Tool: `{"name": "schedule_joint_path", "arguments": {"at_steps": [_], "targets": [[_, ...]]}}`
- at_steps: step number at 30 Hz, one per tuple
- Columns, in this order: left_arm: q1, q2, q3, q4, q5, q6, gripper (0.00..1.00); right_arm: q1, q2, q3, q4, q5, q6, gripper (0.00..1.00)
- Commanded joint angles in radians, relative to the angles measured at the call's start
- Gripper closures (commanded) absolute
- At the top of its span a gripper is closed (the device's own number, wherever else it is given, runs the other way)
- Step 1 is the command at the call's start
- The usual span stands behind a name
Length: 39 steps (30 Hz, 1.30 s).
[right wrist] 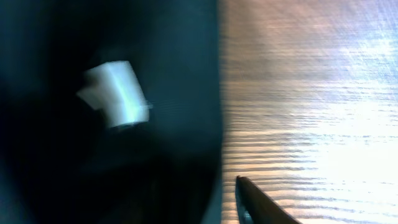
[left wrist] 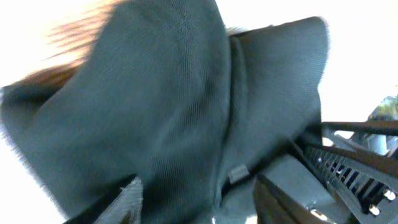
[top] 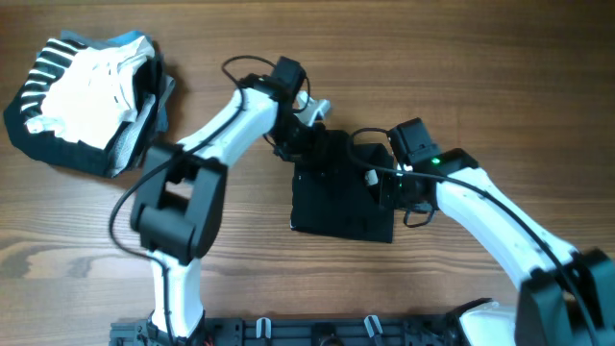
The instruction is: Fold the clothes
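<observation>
Left tool (top: 309, 123) sits at the far edge of the black T-shirt (top: 336, 207), a little above the cloth. From its wrist camera I see its two fingers (left wrist: 127, 202) standing apart at the bottom of the view. Dark knit fabric is bunched between them and fills nearly everything ahead. A small grey tag (left wrist: 238, 173) shows on the cloth just ahead of the gap. The fingers are not pinching that fold.

Right tool (top: 389, 185) is at the shirt's opposite side, at the edge nearest its own arm, touching or all but touching the fabric. Its wrist view is badly blurred. Black cloth takes up one half, bare wood of the worktop (top: 432, 58) takes up the other, and a small white label (right wrist: 115, 93) lies on the cloth. Only one fingertip (right wrist: 255, 202) shows there, over the wood just beside the shirt's edge. This tool is partly open and closing; I cannot tell whether it has hold of anything.

The shirt lies between the two tools as a compact, roughly square bundle, flat on the worktop. Well away from both tools, out past the left arm, a white garment (top: 82, 86) lies heaped on a black-and-white striped garment (top: 43, 72).
</observation>
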Motion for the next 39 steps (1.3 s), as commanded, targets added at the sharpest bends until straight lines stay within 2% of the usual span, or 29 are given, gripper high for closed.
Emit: {"name": "schedule_joint_path", "arguments": {"at_steps": [1,2,5,9,11,13,15,18,21,25,26,29,32,33,34,36,37,39], "targets": [[0.051,-0.17,0.032,-0.079,-0.082,0.035,0.38,-0.002,-0.104,0.035,-0.008,-0.199,-0.217,0.78],[0.064,-0.192,0.032,-0.116,-0.112,0.038,0.39,-0.002,-0.112,0.035,-0.012,-0.217,-0.217,0.88],[0.08,-0.199,0.031,-0.208,-0.132,0.038,0.52,-0.002,-0.11,0.033,-0.038,-0.272,-0.207,0.95],[0.064,-0.196,-0.048,-0.205,-0.123,0.038,0.66,0.001,-0.106,-0.007,0.015,-0.406,-0.311,0.96],[0.043,-0.196,-0.115,-0.158,-0.116,0.037,0.68,0.001,-0.087,-0.039,0.061,-0.386,-0.315,0.96],[0.019,-0.196,-0.2,-0.093,-0.114,0.034,0.69,0.0,-0.044,-0.1,0.141,-0.324,-0.298,0.96],[0.003,-0.196,-0.286,-0.024,-0.114,0.027,0.7,0.0,0.007,-0.146,0.205,-0.239,-0.201,0.96],[-0.007,-0.196,-0.406,0.068,-0.114,-0.019,0.69,0.0,0.119,-0.174,0.27,-0.234,-0.126,0.96],[-0.007,-0.196,-0.478,0.124,-0.114,-0.019,0.69,0.0,0.19,-0.174,0.282,-0.238,-0.124,0.96],[-0.006,-0.198,-0.492,0.13,-0.118,-0.018,0.68,-0.001,0.166,-0.172,0.278,-0.238,-0.124,0.96],[0.005,-0.2,-0.474,0.103,-0.117,-0.018,0.58,-0.001,0.128,-0.171,0.272,-0.239,-0.125,0.96],[0.039,-0.206,-0.398,-0.005,-0.117,-0.014,0.5,-0.001,0.021,-0.169,0.242,-0.241,-0.129,0.96],[0.075,-0.221,-0.273,-0.129,-0.117,0.039,0.51,-0.001,-0.142,-0.165,0.233,-0.238,-0.132,0.82],[0.084,-0.229,-0.237,-0.148,-0.117,0.038,0.5,-0.001,-0.179,-0.165,0.236,-0.237,-0.132,0.7],[0.091,-0.234,-0.209,-0.16,-0.117,0.038,0.5,-0.001,-0.215,-0.165,0.238,-0.234,-0.131,0.64],[0.099,-0.246,-0.169,-0.169,-0.114,0.038,0.5,-0.001,-0.275,-0.165,0.24,-0.233,-0.132,0.58],[0.103,-0.255,-0.147,-0.167,-0.113,0.037,0.46,-0.001,-0.3,-0.165,0.24,-0.221,-0.13,0.53],[0.103,-0.261,-0.13,-0.116,-0.113,0.036,0.29,-0.001,-0.341,-0.165,0.24,-0.174,-0.08,0.47]]}}
